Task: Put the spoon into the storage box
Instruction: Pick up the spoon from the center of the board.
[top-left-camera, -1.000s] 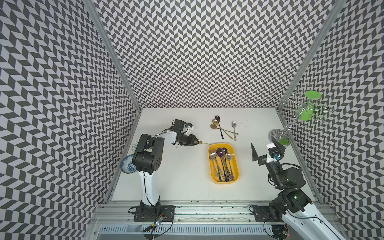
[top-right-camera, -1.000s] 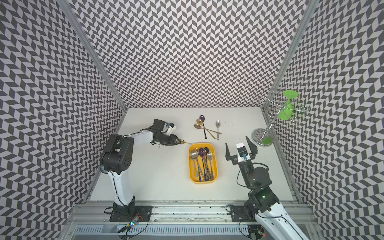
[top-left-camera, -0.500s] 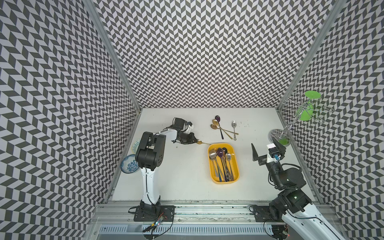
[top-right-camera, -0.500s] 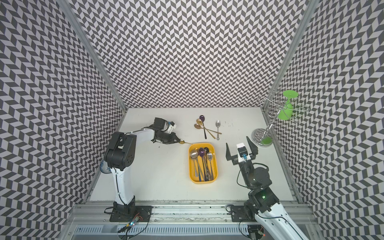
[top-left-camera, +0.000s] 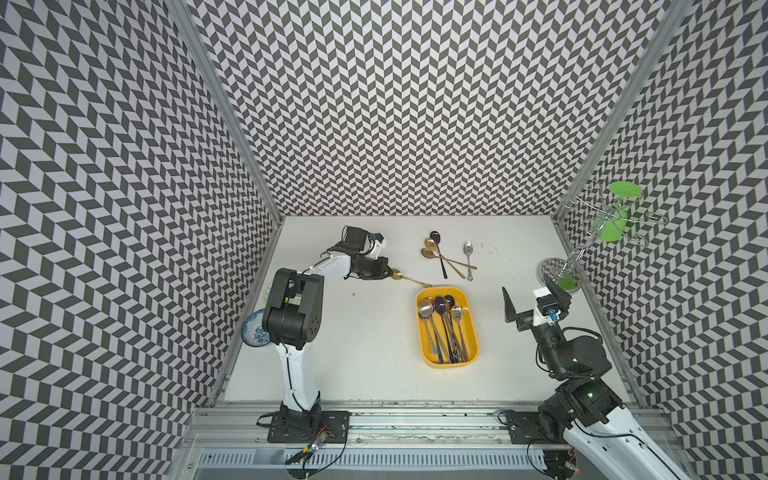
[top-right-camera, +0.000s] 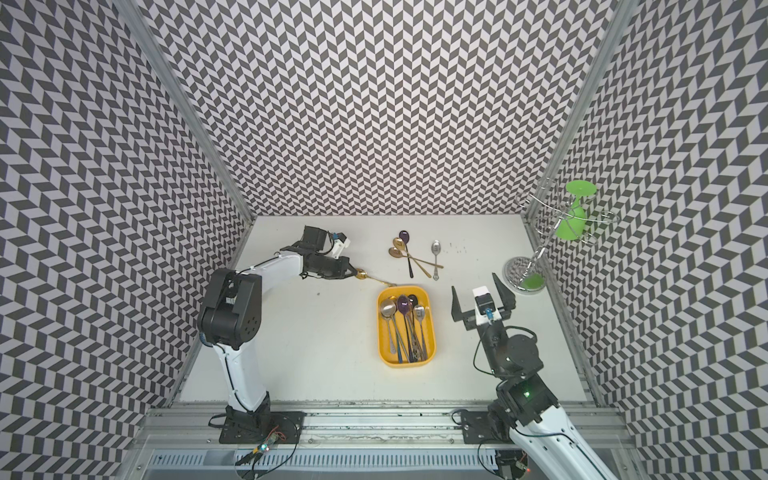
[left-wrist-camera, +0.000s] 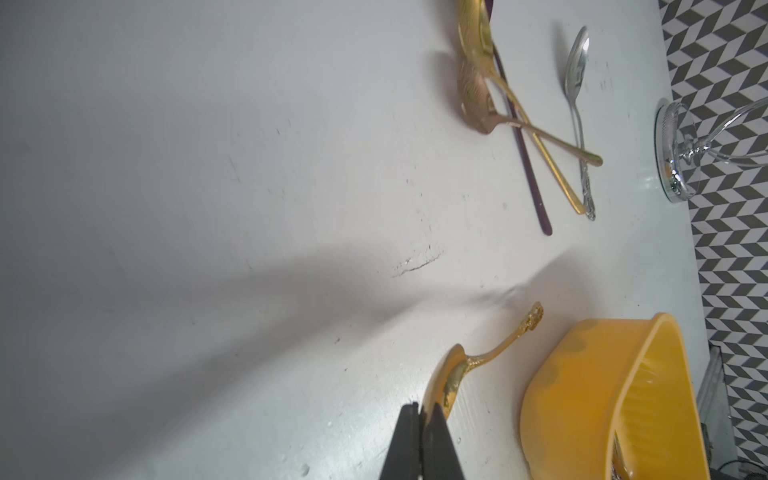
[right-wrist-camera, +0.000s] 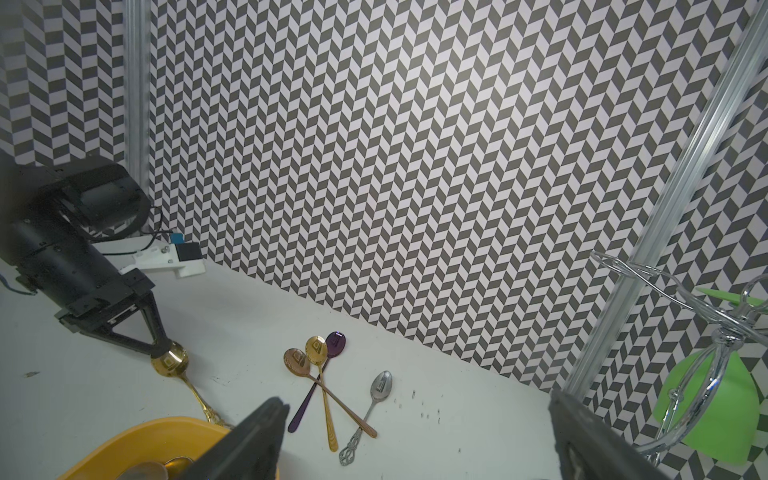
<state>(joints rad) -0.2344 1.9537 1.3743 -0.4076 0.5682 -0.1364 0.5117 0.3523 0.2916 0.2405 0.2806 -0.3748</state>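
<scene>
1. On the counter (top-left-camera: 365, 345), left of centre and toward the back wall, my left jaws were pinched shut on the bowl tip of the gold spoon (top-left-camera: 409, 279).
2. Its handle pointed at the storage box (top-left-camera: 420, 332). The handle end sat just beside the box's far-left corner, outside it. Couldn't tell whether it touched the rim.
3. Left wrist view: spoon (left-wrist-camera: 455, 374) held edge-on between the jaws, box (left-wrist-camera: 582, 395) close beside it.
4. Box lay mid-counter with several stored spoons (top-left-camera: 446, 328) inside, bowls toward the back wall.
5. Four loose spoons (top-left-camera: 449, 257) lay on the counter beyond the box, three of them crossed.
6. My right jaws were spread wide, holding nothing, raised just right of the box.
7. Wire rack (top-left-camera: 579, 253) with a green cup (top-left-camera: 611, 226) stood by the right wall. Patterned plate (top-left-camera: 251, 332) lay under my left arm.
</scene>
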